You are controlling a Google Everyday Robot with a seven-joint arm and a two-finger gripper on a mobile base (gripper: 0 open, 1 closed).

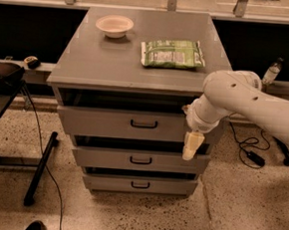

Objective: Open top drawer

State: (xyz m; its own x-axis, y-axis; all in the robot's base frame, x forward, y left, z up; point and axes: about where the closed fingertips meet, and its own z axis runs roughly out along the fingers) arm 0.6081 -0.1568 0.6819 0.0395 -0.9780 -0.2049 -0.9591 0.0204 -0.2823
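Below the worktop point(89, 57), mid-frame, the top drawer point(99, 122) looks rigid, likely heavy; pull by its black handle point(144, 123). The gripper point(192, 146) hangs at its lower right corner; whether clenched, cannot tell.

White rounded arm point(251, 98), its dark dots perhaps screw holes, with a cream gripper point(192, 147) at its lower end.

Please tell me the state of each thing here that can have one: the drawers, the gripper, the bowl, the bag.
top drawer: looks shut; its handle is not gripped.
middle drawer: looks shut.
bottom drawer: looks shut.
gripper: points down in front of the top drawer's right end, away from the handle.
bowl: upright on the cabinet top, looks empty.
green bag: lies flat on the cabinet top.
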